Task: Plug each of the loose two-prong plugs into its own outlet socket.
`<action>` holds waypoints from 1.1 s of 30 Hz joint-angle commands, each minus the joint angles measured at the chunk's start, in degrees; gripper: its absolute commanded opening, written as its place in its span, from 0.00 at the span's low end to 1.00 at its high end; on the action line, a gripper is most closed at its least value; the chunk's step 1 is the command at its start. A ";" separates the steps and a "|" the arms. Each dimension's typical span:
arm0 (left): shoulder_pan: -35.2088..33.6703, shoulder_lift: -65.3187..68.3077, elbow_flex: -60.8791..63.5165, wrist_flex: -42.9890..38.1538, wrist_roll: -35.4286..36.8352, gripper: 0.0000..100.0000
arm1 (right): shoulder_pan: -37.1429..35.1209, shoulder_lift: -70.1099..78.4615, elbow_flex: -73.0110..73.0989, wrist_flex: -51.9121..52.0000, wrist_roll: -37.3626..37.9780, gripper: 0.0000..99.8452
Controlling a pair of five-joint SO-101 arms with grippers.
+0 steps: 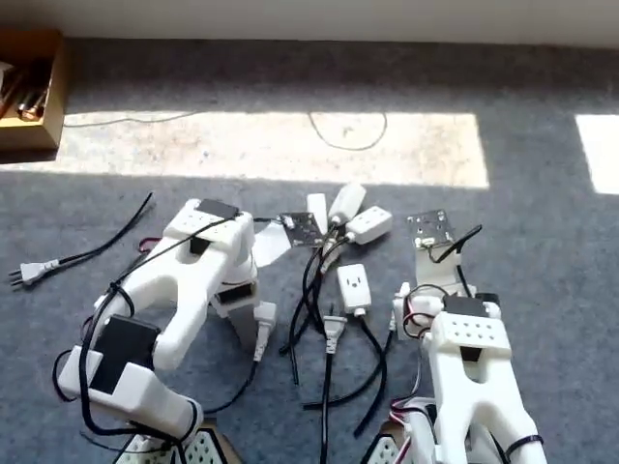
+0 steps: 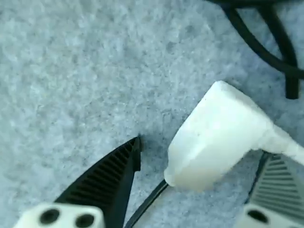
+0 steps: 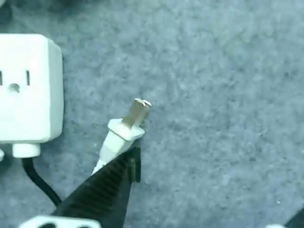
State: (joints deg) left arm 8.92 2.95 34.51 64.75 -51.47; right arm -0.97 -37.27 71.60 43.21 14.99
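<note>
Nearest, left gripper [image 2: 204,152]: released, jaws apart, clamps nothing. Straddles white plug [image 2: 213,137] (blocky body, prongs hidden from this angle). Leaves a strip of carpet [image 2: 95,71] showing between black finger [image 2: 114,180] and the plug body. On the grey finger [image 2: 280,190] side, touching or merely overlapping, can't tell. Thin black cable [image 2: 147,204] underneath the plug.

Level with it, right gripper [image 3: 216,187]: released too, spread wide, grasps nothing. Just beside the tip of its dark finger [image 3: 109,190], two-prong plug [image 3: 118,137] on the carpet, prongs [image 3: 137,111] aimed away from that finger. Finger-to-plug contact: can't tell. Near, but apart from the plug, outlet socket [image 3: 28,90], face up, nothing plugged in, black cord [image 3: 38,183] out of one end.

A bit farther, between the two arms in the high view: middle plug [image 1: 332,333] on a black lead, just beside the outlet socket, not inserted.

Beyond that, white blocks [image 1: 369,224] bunched together among tangled black leads (sockets or adapters, too small to tell).

Off to the left, well apart from the rest: white plug [image 1: 27,274] with a thin cord, loose on the carpet.

Farthest: sunlit strip [image 1: 271,145] across the carpet, wire loop [image 1: 348,130] in it, wooden box [image 1: 29,92] at the far left corner.
</note>
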 commanded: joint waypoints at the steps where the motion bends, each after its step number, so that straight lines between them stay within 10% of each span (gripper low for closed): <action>1: -1.27 -2.59 0.22 -2.37 -0.44 0.30 | 0.22 -1.54 0.13 -0.84 0.62 0.50; 7: -1.10 -2.86 -0.13 -1.93 -3.60 0.07 | 0.13 -1.54 0.22 -0.84 0.62 0.50; 15: -4.88 -3.38 -3.12 -0.09 -3.25 0.01 | 0.13 -1.45 0.92 -2.86 0.53 0.50; 33: -63.25 17.80 -63.87 13.98 -7.91 0.00 | 0.13 -1.54 1.80 -2.95 0.70 0.50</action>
State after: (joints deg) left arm -47.96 14.02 -17.63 77.32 -58.51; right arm -0.79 -37.27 73.27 40.92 14.99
